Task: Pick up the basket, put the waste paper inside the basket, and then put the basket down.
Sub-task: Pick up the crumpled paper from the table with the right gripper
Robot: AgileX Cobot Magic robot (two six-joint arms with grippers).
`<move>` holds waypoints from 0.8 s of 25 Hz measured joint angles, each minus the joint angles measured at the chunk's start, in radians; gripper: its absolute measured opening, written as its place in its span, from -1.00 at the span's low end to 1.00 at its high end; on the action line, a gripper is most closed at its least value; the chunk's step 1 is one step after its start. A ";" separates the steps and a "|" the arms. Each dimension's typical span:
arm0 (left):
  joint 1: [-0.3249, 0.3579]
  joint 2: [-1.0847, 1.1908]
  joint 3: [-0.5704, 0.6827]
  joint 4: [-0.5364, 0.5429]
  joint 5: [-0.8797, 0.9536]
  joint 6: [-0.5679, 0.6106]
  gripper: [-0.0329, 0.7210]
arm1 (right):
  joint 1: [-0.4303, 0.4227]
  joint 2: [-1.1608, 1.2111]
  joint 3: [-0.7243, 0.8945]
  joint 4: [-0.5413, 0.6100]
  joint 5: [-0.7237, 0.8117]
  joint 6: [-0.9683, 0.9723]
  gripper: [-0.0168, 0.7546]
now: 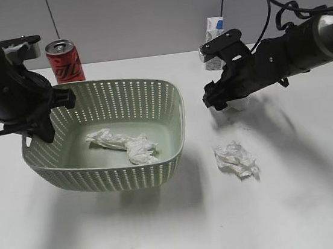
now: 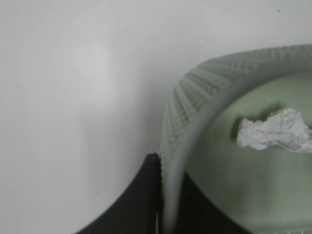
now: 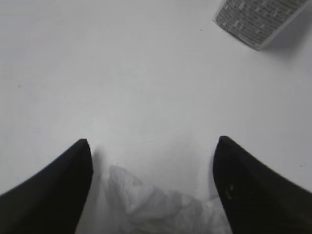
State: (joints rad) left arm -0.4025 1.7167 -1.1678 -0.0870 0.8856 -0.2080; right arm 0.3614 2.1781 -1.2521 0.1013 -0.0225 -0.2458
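The pale green basket (image 1: 170,109) hangs tilted, its left end raised off the table. My left gripper (image 1: 44,124) is shut on its left rim; in the left wrist view the jaws (image 2: 168,195) pinch the rim (image 2: 195,92). Two crumpled waste paper wads lie inside the basket and one also shows in the left wrist view (image 2: 275,130). A third wad (image 1: 236,159) lies on the table right of the basket. My right gripper (image 1: 215,100) is open, low over a fourth wad (image 3: 161,209) that sits between its fingers (image 3: 151,144); this wad is mostly hidden in the exterior view.
A red soda can (image 1: 64,61) stands behind the basket at the back left. An upright white-and-grey carton (image 1: 214,39) stands behind my right gripper, and its printed side shows in the right wrist view (image 3: 258,19). The table is white.
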 joint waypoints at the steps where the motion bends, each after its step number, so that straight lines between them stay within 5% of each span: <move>1: 0.000 0.000 0.000 0.000 0.000 0.000 -0.91 | 0.000 0.005 0.000 0.000 0.008 0.000 0.56; 7: 0.000 0.000 0.000 0.000 0.000 0.000 -0.91 | 0.000 0.009 -0.004 0.001 0.060 0.004 0.25; 14: 0.000 0.000 0.000 0.000 -0.004 0.000 -0.91 | 0.000 -0.032 -0.009 0.000 0.211 0.005 -0.87; 20: 0.000 0.000 0.000 0.000 -0.008 0.000 -0.91 | 0.008 -0.245 -0.001 0.005 0.247 -0.018 -0.97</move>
State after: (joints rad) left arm -0.4025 1.7167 -1.1678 -0.0870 0.8771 -0.2080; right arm 0.3694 1.9331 -1.2526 0.1059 0.2241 -0.2640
